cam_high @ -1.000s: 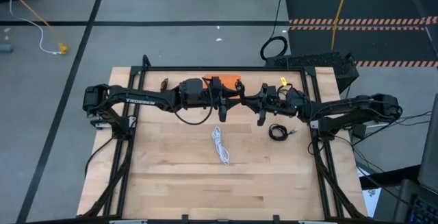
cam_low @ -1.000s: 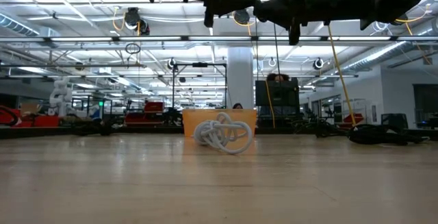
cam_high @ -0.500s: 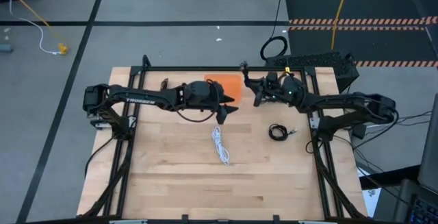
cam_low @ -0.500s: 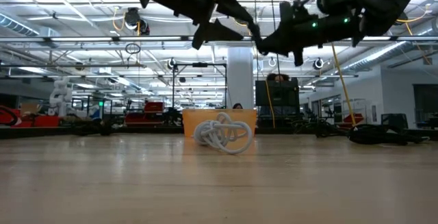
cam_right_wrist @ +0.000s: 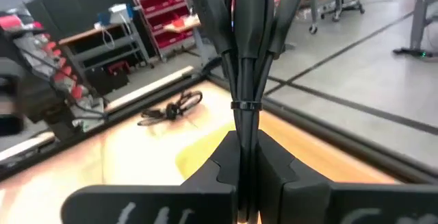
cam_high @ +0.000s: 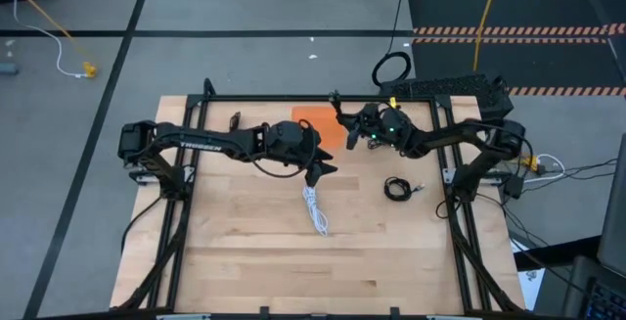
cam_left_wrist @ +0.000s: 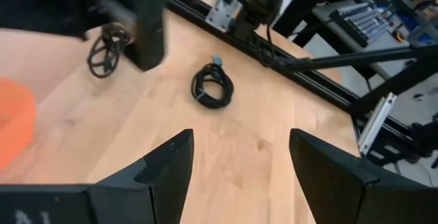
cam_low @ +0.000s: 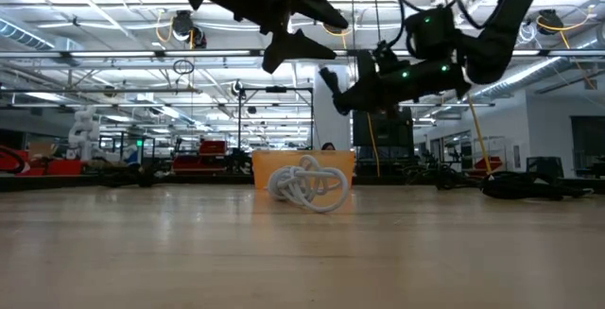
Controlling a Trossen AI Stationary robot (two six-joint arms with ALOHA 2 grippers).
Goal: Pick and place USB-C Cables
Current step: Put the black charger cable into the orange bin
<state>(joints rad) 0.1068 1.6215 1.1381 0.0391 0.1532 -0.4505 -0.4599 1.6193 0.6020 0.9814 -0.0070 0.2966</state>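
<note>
Near tabletop's far edge, right hand (cam_right_wrist: pixel 246 157) carried black cable (cam_right_wrist: pixel 245 39) clamped over orange pad (cam_high: pixel 320 124); next, release. Left hand (cam_left_wrist: pixel 239 157) gaped empty.

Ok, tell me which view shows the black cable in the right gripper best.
The right wrist view: the black cable fills the picture, pinched upright in the right gripper. In the high view the gripper shows, by the orange pad; only the cable's dark end can be made out, past the tips. The low view shows a dark silhouette. The left wrist view does not clearly show it.
</note>
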